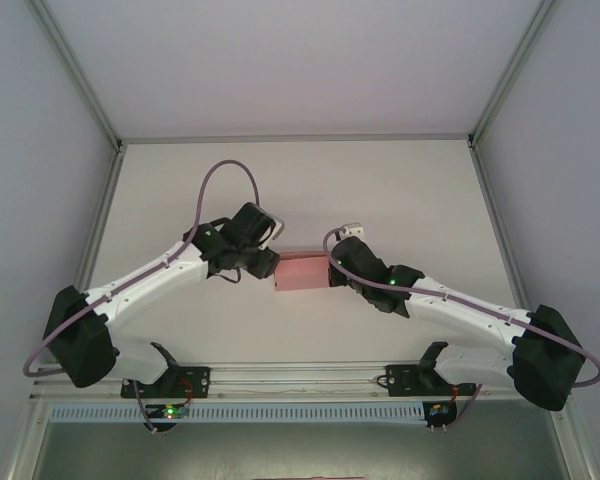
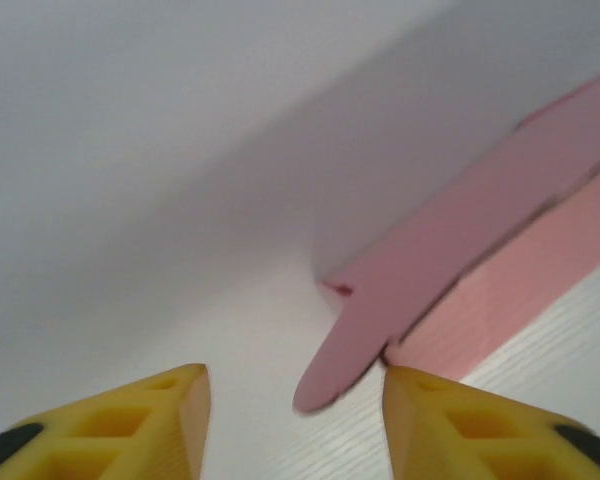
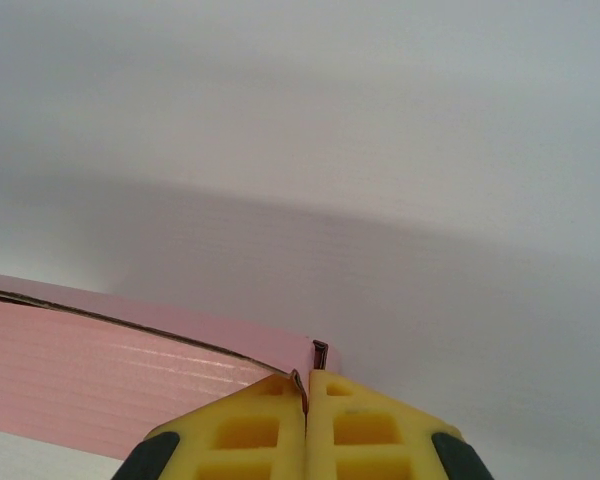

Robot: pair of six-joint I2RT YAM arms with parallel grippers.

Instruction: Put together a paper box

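The pink paper box (image 1: 302,272) lies folded on the white table between my two arms. At its left end is my left gripper (image 1: 267,264), open. In the left wrist view a rounded pink flap (image 2: 352,345) pokes out between the yellow fingers of the left gripper (image 2: 295,385), and the right fingertip (image 2: 420,395) sits against the box's corner (image 2: 520,290). My right gripper (image 1: 336,268) is at the box's right end. In the right wrist view the right gripper (image 3: 307,378) is shut, pinching a thin card edge at the corner of the paper box (image 3: 100,370).
The white table (image 1: 300,180) is framed by aluminium rails, with pale walls on the left, right and far sides. A purple cable (image 1: 230,170) loops above the left wrist. The arm bases stand on the near rail (image 1: 300,375).
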